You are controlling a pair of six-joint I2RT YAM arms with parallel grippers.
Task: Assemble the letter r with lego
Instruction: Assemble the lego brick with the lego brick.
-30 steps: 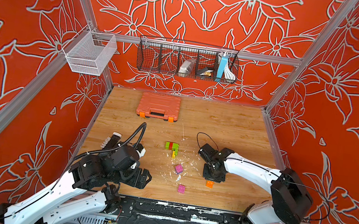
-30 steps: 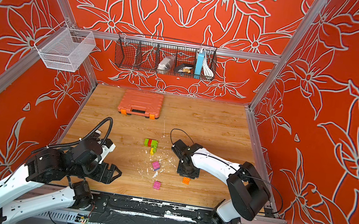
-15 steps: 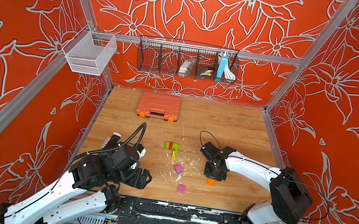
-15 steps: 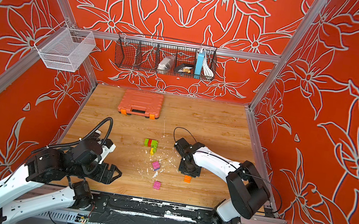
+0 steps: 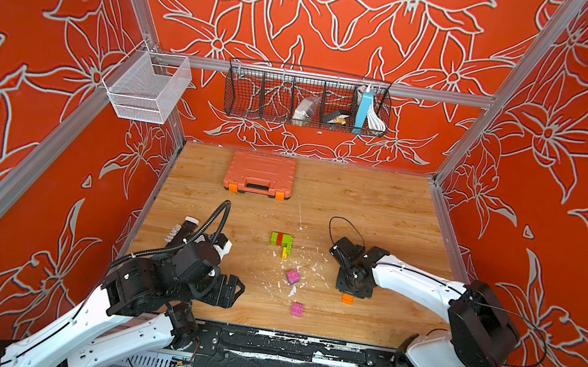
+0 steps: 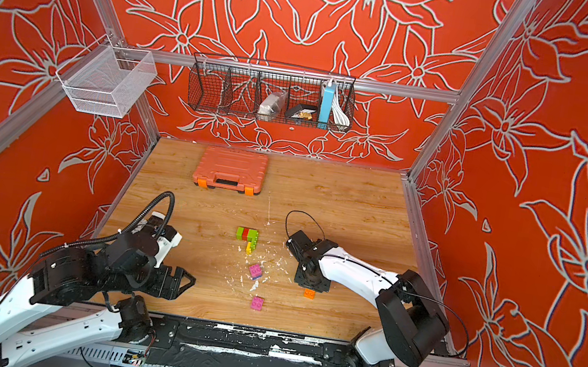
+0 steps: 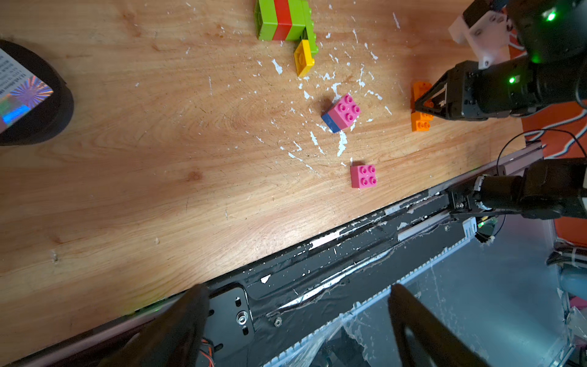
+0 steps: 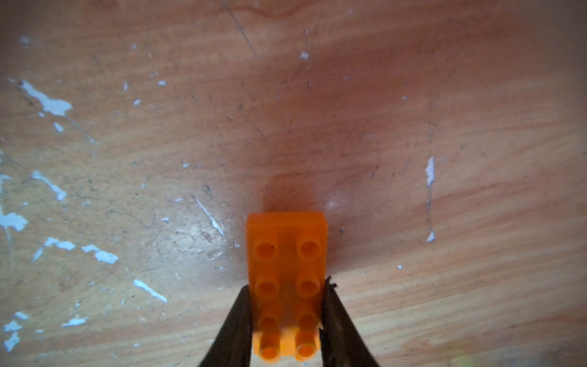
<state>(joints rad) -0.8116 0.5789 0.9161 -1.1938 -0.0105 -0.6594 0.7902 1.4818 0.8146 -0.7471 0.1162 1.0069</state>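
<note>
Orange long brick (image 8: 287,276): pinched across its narrow sides near one end, and most of its length juts ahead of the fingertips. I cannot tell whether it rests on the wooden table (image 8: 444,127) or is just off it.
Right gripper (image 8: 287,286): jaws narrowly apart, clamped on that brick.
Left gripper (image 7: 298,317): jaws wide apart, holding nothing.
Green-red-yellow stack (image 5: 281,241): well apart from the right jaws.
Doing it well: the off-centre grip may let the brick pivot. Lift it slowly and level, then line up the studs over the stack before pressing.
</note>
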